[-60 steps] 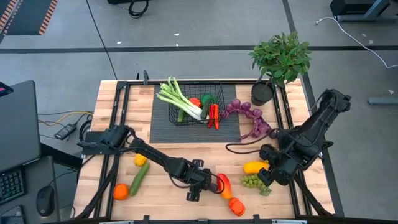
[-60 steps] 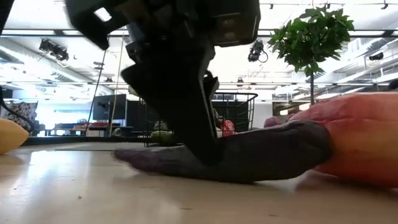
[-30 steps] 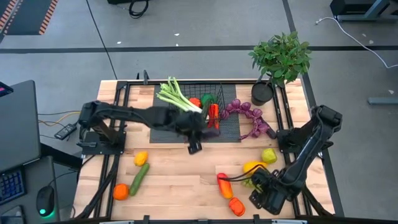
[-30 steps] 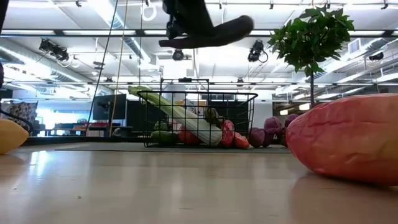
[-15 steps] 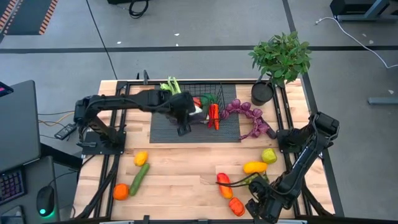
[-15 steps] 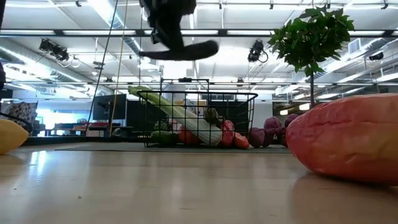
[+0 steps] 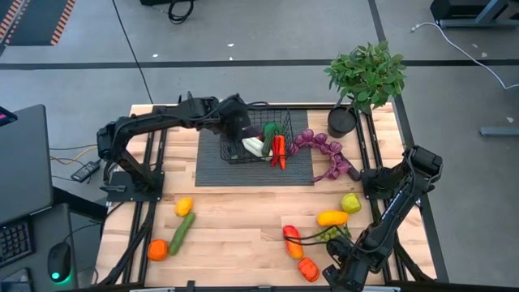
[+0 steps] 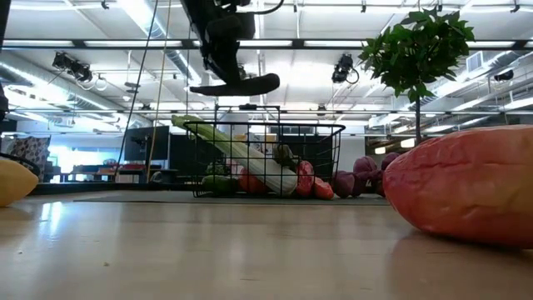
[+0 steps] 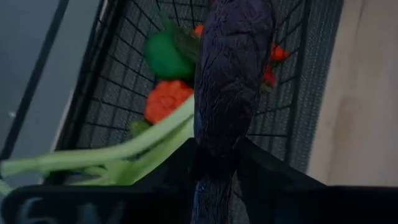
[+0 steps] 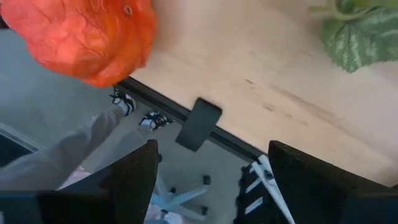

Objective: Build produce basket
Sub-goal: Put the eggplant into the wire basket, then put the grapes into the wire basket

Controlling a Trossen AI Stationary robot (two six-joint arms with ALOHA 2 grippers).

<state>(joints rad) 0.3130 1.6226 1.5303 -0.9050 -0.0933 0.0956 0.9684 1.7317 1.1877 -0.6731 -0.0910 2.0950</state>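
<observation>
Since the earlier frames, the left gripper (image 7: 237, 116) has carried the eggplant (image 9: 231, 68) from the front of the table up and back; it now hangs above the left end of the basket (image 7: 285, 116), clear of the rim. Its jaws are clamped around the middle of that eggplant, a long, dark purple piece with a wrinkled skin, held roughly level in the low view (image 8: 236, 85). The left arm reaches across from its base at the table's left. The basket is black open-grid wire on a dark ribbed mat (image 7: 212, 166) and holds a pale green leek (image 8: 241, 155), a carrot (image 7: 279, 151) and other pieces. The right gripper (image 7: 340, 272) sits low at the table's front right edge, jaws apart and holding nothing, beside a red-orange, soft-skinned pepper (image 10: 86, 36) on the pale wood table (image 7: 235, 223).
</observation>
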